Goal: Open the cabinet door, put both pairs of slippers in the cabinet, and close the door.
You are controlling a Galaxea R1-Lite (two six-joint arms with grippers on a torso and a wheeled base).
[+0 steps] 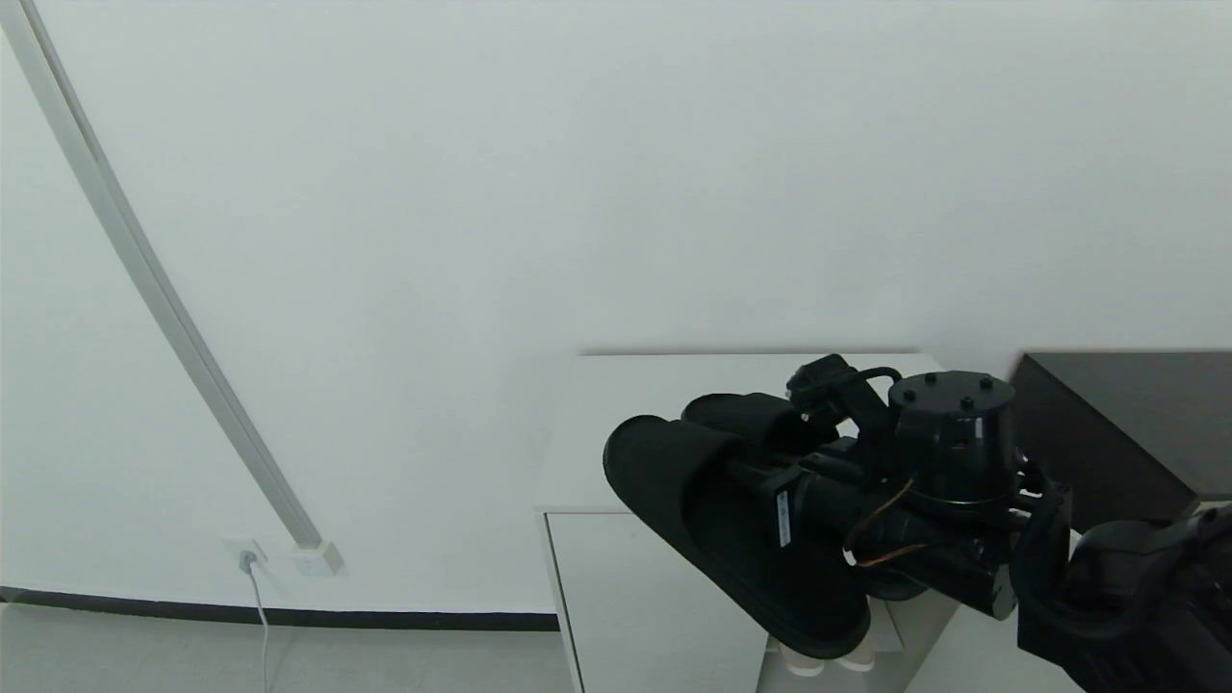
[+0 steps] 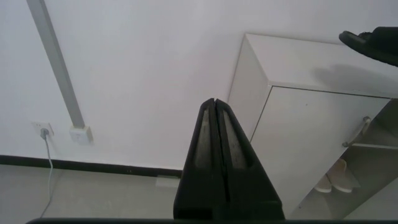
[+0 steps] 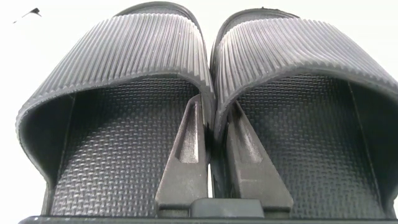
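As the head view showed it, my right gripper (image 1: 758, 478) held the black slippers (image 1: 664, 481) in the air. They were tilted with the toe ends uppermost, in front of the white cabinet (image 1: 664, 404) and about level with its top. Below them the pale slippers (image 1: 828, 660) peeked out of the cabinet's open side, beside the door panel (image 1: 635, 597).

From the left wrist, my left gripper (image 2: 214, 107) was closed on nothing and hung well apart from the cabinet. The handle (image 2: 359, 132) and the pale pair on their shelf lay beyond it.

From the right wrist, one finger (image 3: 186, 155) sat inside each black slipper, pinching the two inner strap walls together. I judged that a thin hold. The soft straps could slide from between the fingers on a sharp swing, dropping one slipper or both. On the way in, the toes could catch the cabinet's top edge or a shelf, or shove the pale pair.
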